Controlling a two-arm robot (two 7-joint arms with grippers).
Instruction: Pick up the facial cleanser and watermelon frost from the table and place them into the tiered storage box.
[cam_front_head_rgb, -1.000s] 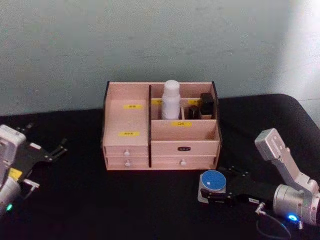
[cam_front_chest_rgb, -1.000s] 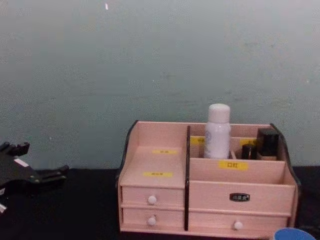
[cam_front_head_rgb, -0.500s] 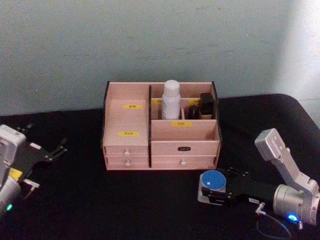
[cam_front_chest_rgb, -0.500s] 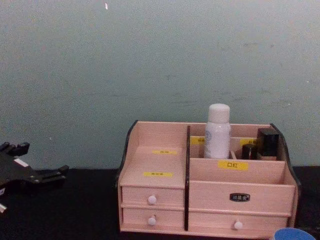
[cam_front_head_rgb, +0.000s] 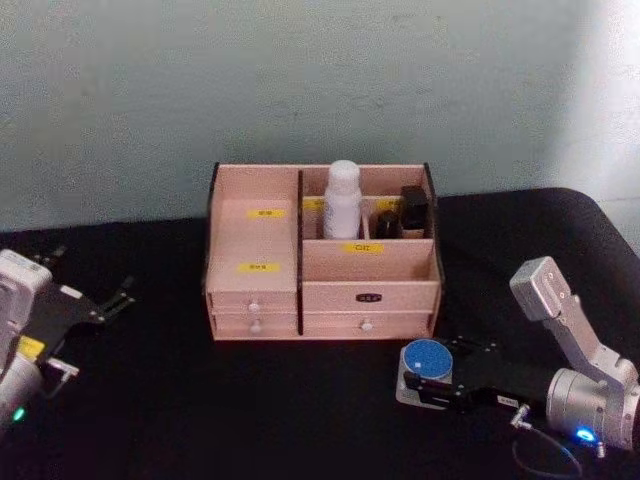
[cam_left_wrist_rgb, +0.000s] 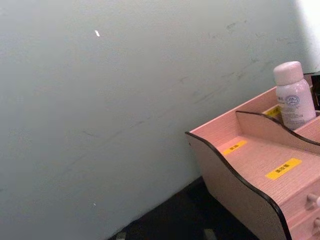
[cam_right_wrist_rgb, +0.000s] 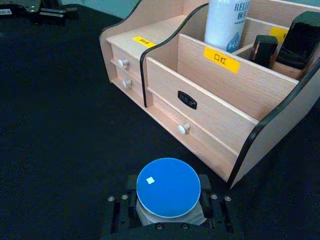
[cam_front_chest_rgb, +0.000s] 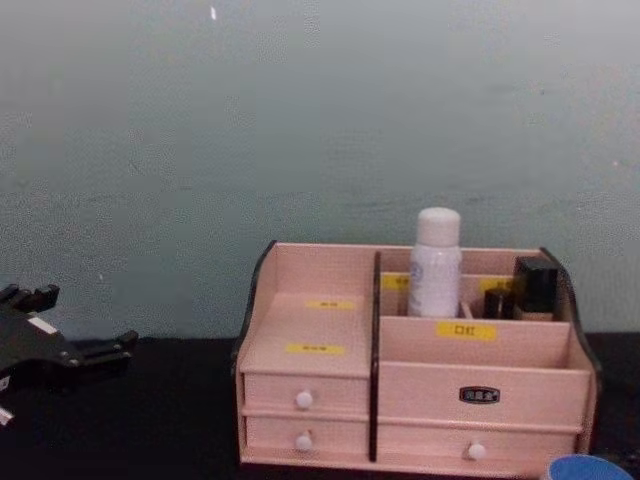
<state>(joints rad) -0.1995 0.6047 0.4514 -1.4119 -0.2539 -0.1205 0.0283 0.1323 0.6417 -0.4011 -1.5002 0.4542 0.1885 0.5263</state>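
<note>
The tiered storage box (cam_front_head_rgb: 252, 240) stands at the table's middle, against the back. A white facial cleanser bottle (cam_front_head_rgb: 342, 198) stands upright in its rear right compartment, also seen in the chest view (cam_front_chest_rgb: 435, 262). The watermelon frost (cam_front_head_rgb: 427, 358), a round jar with a blue lid, sits on the table in front of the box's right end. My right gripper (cam_front_head_rgb: 422, 374) is shut on it, one finger on each side, as the right wrist view shows (cam_right_wrist_rgb: 168, 209). My left gripper (cam_front_head_rgb: 90, 277) rests open at the far left.
Two dark small containers (cam_front_head_rgb: 405, 210) stand beside the bottle in the box's rear right section. The black table (cam_front_head_rgb: 250, 400) has free room in front of the box and to its left. A pale wall rises behind.
</note>
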